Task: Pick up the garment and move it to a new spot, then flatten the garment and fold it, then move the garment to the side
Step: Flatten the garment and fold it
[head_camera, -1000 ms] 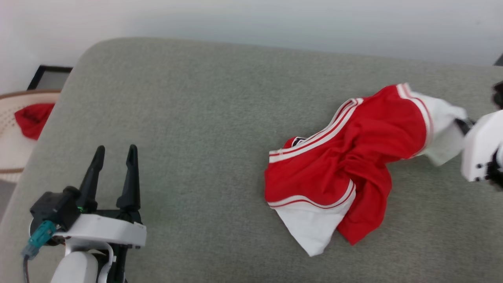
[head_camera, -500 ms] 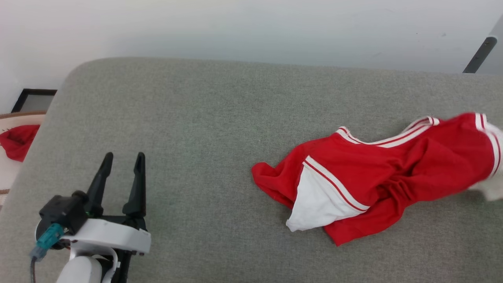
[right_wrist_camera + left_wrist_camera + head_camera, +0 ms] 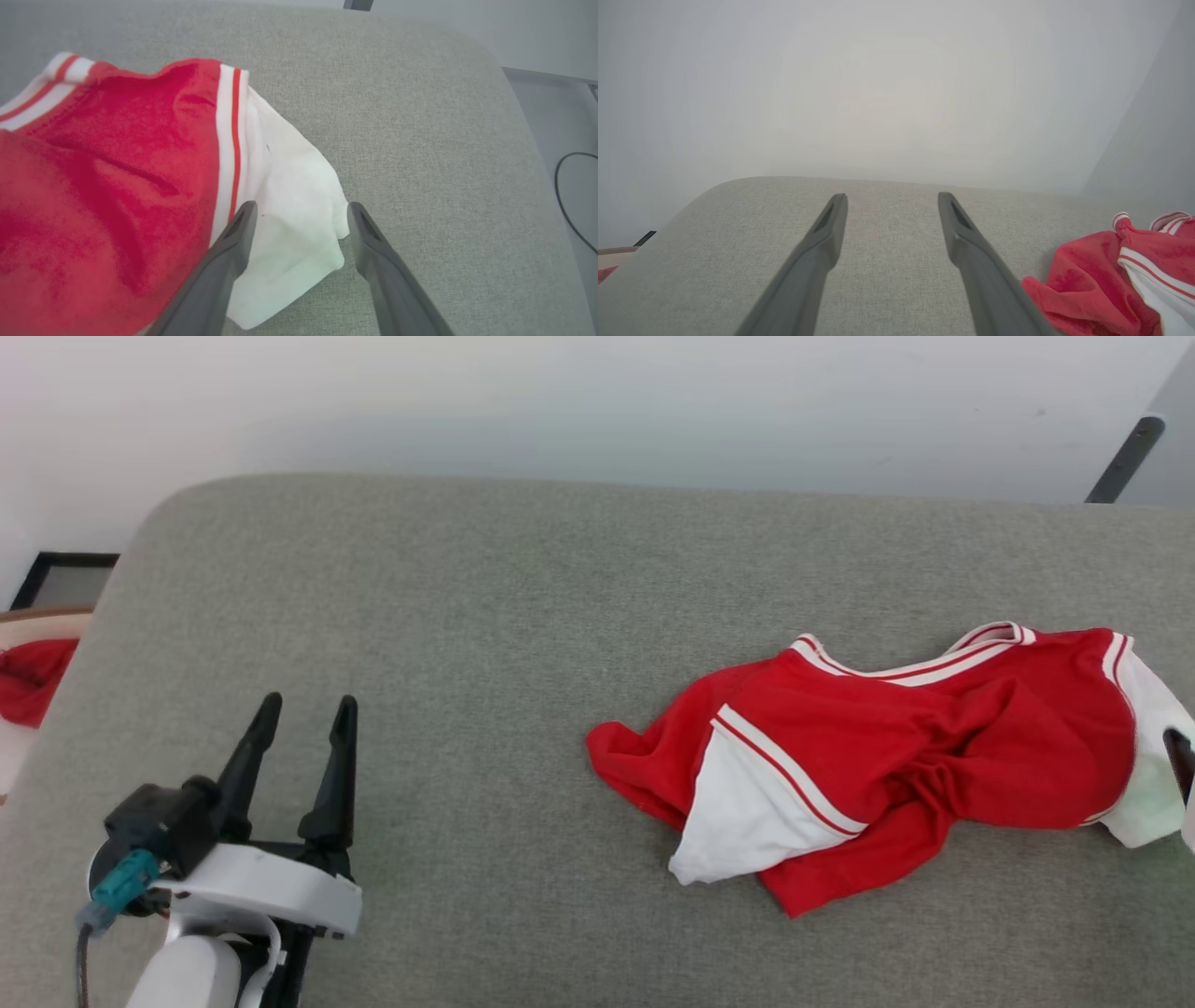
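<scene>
The garment (image 3: 934, 747), a red shirt with white sleeves and red-and-white striped trim, lies crumpled on the right half of the grey cushion (image 3: 523, 616). My right gripper (image 3: 302, 207) is open, its two fingers straddling the white sleeve (image 3: 289, 196) at the garment's right end without pinching it. One of its dark fingers (image 3: 1180, 758) shows at the head view's right edge. My left gripper (image 3: 308, 705) stands open and empty over bare cushion at the lower left, well apart from the garment (image 3: 1083, 280). Any lettering is hidden in the folds.
Off the cushion's left edge stands a pale basket (image 3: 37, 616) holding a plain red cloth (image 3: 28, 677), with a black frame (image 3: 65, 581) behind it. A dark bar (image 3: 1120, 462) leans at the back right. A black cable (image 3: 567, 186) lies on the floor beyond the cushion's right edge.
My right gripper has opened and let go of the white sleeve, and the garment has settled onto the cushion. The camera has shifted. My left gripper has stayed open.
</scene>
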Controlling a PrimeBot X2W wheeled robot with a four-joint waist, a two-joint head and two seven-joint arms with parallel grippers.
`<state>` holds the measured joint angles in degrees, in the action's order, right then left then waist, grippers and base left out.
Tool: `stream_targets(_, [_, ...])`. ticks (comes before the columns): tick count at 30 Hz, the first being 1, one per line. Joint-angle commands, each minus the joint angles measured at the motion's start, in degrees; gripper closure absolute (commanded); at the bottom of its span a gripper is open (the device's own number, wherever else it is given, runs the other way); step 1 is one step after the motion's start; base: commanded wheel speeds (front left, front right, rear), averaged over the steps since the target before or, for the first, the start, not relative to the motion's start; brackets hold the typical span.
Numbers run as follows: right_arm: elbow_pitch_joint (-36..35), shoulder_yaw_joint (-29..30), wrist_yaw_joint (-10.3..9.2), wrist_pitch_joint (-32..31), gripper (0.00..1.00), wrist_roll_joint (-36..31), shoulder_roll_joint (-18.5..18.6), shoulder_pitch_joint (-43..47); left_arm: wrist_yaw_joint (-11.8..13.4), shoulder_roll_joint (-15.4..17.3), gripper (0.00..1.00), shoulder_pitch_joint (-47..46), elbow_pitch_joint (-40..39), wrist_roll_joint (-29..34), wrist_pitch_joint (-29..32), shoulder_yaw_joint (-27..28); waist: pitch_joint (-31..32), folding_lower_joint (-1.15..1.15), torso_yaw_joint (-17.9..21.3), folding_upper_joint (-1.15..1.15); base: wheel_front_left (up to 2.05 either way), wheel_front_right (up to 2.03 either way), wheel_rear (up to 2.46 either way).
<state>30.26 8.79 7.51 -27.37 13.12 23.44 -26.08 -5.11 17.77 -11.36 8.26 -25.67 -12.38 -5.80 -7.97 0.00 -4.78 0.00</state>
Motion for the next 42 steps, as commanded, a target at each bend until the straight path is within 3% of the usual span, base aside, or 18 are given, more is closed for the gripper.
stream_targets(1, [-0.34,-0.50,-0.05,0.83,0.00,0.44,0.43,-0.84,-0.48,0.39,0.00,-0.19,-0.41,-0.54,0.60,-0.17,0.33,0.00,0.58,0.00,0.00,0.00,0.00])
stream_targets(9, [-8.21,-2.84,-0.04,6.22,0.00,2.26,-0.29,-1.70,-1.43,2.63,0.00,-1.41,-4.20,-4.72,9.81,-2.12,1.50,0.00,3.10,0.00,0.00,0.00,0.00])
stream_targets(18, [-19.99,-1.88,-0.04,12.72,0.00,2.30,-4.84,3.69,-1.35,4.65,0.00,-6.43,-11.58,-15.49,31.42,-5.83,1.76,0.00,6.29,0.00,0.00,0.00,0.00])
stream_targets(23, [-24.68,-0.36,-0.04,14.93,0.00,1.36,-7.81,6.87,1.00,4.95,0.00,-9.87,-13.87,-19.76,42.43,-7.45,1.54,0.00,7.66,0.00,0.00,0.00,0.00])
stream_targets(27, [-29.27,0.74,-0.04,17.15,0.00,0.36,-11.37,10.43,4.38,5.01,0.00,-13.43,-15.31,-23.39,54.00,-10.24,1.12,0.00,9.50,0.00,0.00,0.00,0.00])
stream_targets(32, [-32.26,1.23,-0.04,17.63,0.00,-0.03,-14.18,12.88,8.61,5.36,0.00,-15.32,-14.54,-24.88,63.82,-13.18,0.29,0.00,11.51,0.00,0.00,0.00,0.00])
stream_targets(36, [-33.88,1.63,-0.04,17.65,0.00,-0.22,-15.78,14.14,11.47,5.50,0.00,-15.47,-14.05,-25.49,69.28,-15.05,-0.77,0.00,12.88,0.00,0.00,0.00,0.00])
stream_targets(42, [-34.89,2.00,-0.04,18.32,0.00,-0.44,-16.71,14.78,13.54,6.09,0.00,-14.83,-13.65,-24.99,72.99,-16.76,-2.36,0.00,14.50,0.00,0.00,0.00,0.00])
